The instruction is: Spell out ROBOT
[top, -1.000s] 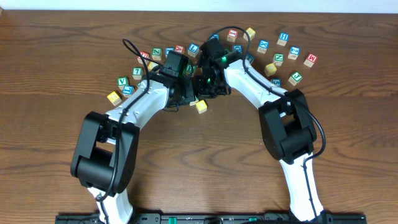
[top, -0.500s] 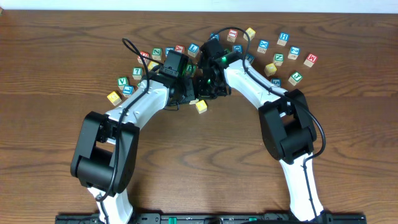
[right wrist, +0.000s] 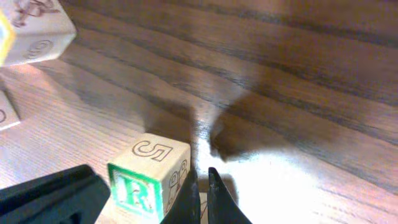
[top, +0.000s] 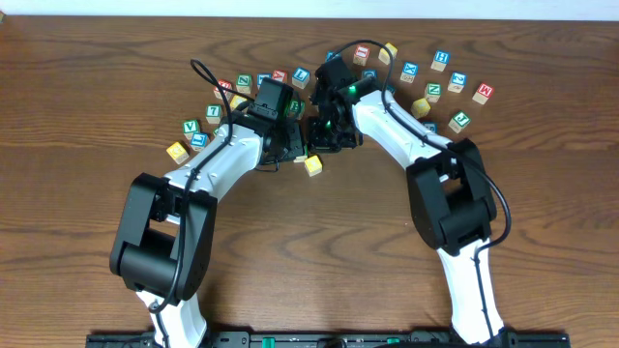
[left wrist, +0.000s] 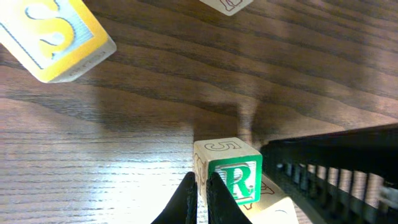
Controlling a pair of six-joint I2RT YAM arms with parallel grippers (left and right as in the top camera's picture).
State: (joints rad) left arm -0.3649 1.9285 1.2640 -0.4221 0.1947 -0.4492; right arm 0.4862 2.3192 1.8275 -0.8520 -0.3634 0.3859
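Landmark: a small wooden cube with a green-printed R [left wrist: 235, 179] [right wrist: 144, 182]. It stands flat on the dark brown wooden tabletop [top: 542, 213], with an outlined 5 on the face adjoining the R.

Left fingers [left wrist: 183, 206]: pressed almost together, with only a thin slit between them. The tips are at the R cube's pale side face, on the edge next to the R. They are beside the cube, not around it. I cannot tell whether they touch it or stop just short.

Right fingers [right wrist: 219, 199]: also drawn nearly closed, with a narrow gap. The tips are just beside the R cube, on the side away from the printed R. Again they are beside it, not around it.

Left wrist view: a black slotted housing [left wrist: 336, 171] is close against the R cube on the side opposite the left fingers. A pale printed block [left wrist: 270, 208] sits tight against the R cube's lower edge. A yellow-bordered wooden cube with a pale S [left wrist: 53, 37] lies well apart from the R cube.

Right wrist view: a pale wooden cube with brown line drawings [right wrist: 34, 28] lies well apart from the R cube.

Overhead: the white left arm [top: 222, 155] and white right arm [top: 387, 126] meet above the R cube, which is hidden beneath them in this view. A plain yellow-faced wooden cube [top: 312, 165] sits just beside that meeting spot, on the side toward the arm bases. A loose arc of lettered cubes [top: 441, 60] spreads on the far side.
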